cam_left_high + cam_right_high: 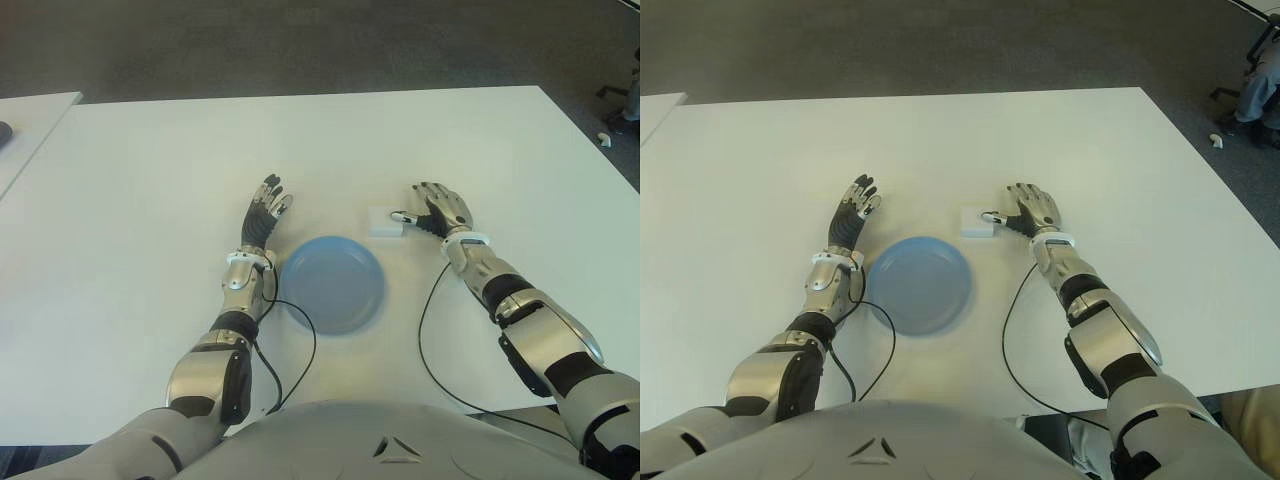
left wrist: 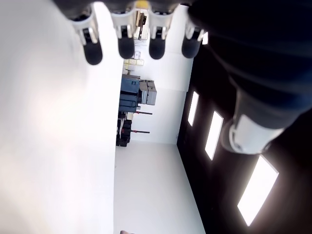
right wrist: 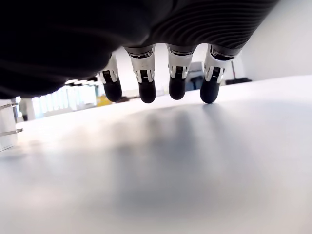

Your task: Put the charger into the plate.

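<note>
A small white charger lies on the white table, just beyond the right rim of a round blue plate. My right hand is right of the charger, fingers spread and holding nothing, its thumb tip touching or nearly touching the charger's right edge. In the right wrist view the straight fingertips hover over bare table, and the charger's edge shows at the side. My left hand shows left of the plate with fingers extended and nothing in it.
A second white table stands at the far left with a dark object on it. Dark carpet lies beyond the table's far edge. A chair base shows at the far right. Cables run along my forearms.
</note>
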Robot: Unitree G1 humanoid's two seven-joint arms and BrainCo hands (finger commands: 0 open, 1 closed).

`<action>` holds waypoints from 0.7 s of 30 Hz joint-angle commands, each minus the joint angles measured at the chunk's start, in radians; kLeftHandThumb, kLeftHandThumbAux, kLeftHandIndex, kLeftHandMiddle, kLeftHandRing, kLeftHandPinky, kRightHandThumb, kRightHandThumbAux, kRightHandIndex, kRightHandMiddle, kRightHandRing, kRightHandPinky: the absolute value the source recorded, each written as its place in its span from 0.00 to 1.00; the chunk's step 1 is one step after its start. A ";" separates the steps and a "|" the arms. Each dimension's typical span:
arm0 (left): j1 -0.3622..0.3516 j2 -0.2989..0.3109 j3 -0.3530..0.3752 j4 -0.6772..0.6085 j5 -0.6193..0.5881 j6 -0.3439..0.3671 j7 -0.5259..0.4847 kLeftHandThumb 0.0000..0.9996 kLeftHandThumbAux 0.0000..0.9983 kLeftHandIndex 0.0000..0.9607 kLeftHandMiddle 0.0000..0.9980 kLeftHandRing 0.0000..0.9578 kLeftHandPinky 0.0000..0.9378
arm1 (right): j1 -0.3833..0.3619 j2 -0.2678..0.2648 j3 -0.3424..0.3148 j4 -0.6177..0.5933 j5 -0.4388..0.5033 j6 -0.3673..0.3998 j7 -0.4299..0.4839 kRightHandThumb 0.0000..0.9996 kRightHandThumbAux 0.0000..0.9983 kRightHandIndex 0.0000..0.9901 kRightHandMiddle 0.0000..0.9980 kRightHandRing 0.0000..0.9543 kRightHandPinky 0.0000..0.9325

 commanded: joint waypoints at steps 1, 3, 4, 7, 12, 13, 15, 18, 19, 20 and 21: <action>0.144 -0.017 0.008 0.105 -0.005 0.117 -0.015 0.15 0.60 0.00 0.01 0.05 0.14 | 0.084 -0.012 0.005 0.009 -0.006 0.013 0.031 0.36 0.16 0.00 0.00 0.00 0.00; 0.143 -0.016 0.010 0.106 -0.004 0.118 -0.017 0.15 0.60 0.00 0.01 0.05 0.14 | 0.091 -0.018 0.001 -0.002 -0.006 0.010 0.031 0.36 0.16 0.00 0.00 0.00 0.00; 0.143 -0.015 0.010 0.106 -0.004 0.119 -0.019 0.15 0.60 0.00 0.01 0.05 0.14 | 0.096 -0.022 -0.002 -0.012 -0.006 0.008 0.030 0.36 0.16 0.00 0.00 0.00 0.00; 0.142 -0.013 0.011 0.108 -0.004 0.120 -0.022 0.15 0.59 0.00 0.00 0.05 0.14 | 0.105 -0.030 -0.006 -0.032 -0.008 0.006 0.030 0.36 0.15 0.00 0.00 0.00 0.00; 0.139 -0.010 0.009 0.111 0.001 0.119 -0.018 0.15 0.59 0.00 0.00 0.04 0.13 | 0.118 -0.041 -0.010 -0.063 -0.011 0.006 0.034 0.36 0.15 0.00 0.00 0.00 0.00; 0.139 -0.009 0.008 0.112 0.003 0.118 -0.015 0.15 0.59 0.00 0.00 0.04 0.12 | 0.121 -0.043 -0.011 -0.069 -0.011 0.005 0.034 0.36 0.15 0.00 0.00 0.00 0.00; 0.138 -0.008 0.005 0.113 0.007 0.117 -0.012 0.15 0.59 0.00 0.00 0.04 0.12 | 0.125 -0.047 -0.013 -0.077 -0.011 0.005 0.035 0.36 0.15 0.00 0.00 0.00 0.00; 0.137 -0.005 0.003 0.114 0.011 0.117 -0.008 0.14 0.60 0.00 0.00 0.04 0.11 | 0.129 -0.050 -0.015 -0.087 -0.012 0.006 0.037 0.35 0.15 0.00 0.00 0.00 0.00; 0.137 -0.005 0.002 0.114 0.011 0.117 -0.008 0.14 0.60 0.00 0.00 0.04 0.11 | 0.130 -0.051 -0.015 -0.089 -0.012 0.006 0.038 0.35 0.15 0.00 0.00 0.00 0.00; 0.138 -0.004 0.000 0.114 0.014 0.116 -0.005 0.14 0.60 0.00 0.00 0.04 0.11 | 0.132 -0.055 -0.017 -0.095 -0.012 0.005 0.038 0.35 0.15 0.00 0.00 0.00 0.00; 0.138 -0.003 -0.002 0.114 0.016 0.115 -0.003 0.13 0.60 0.00 0.00 0.04 0.11 | 0.134 -0.058 -0.018 -0.100 -0.012 0.004 0.038 0.35 0.15 0.00 0.00 0.00 0.00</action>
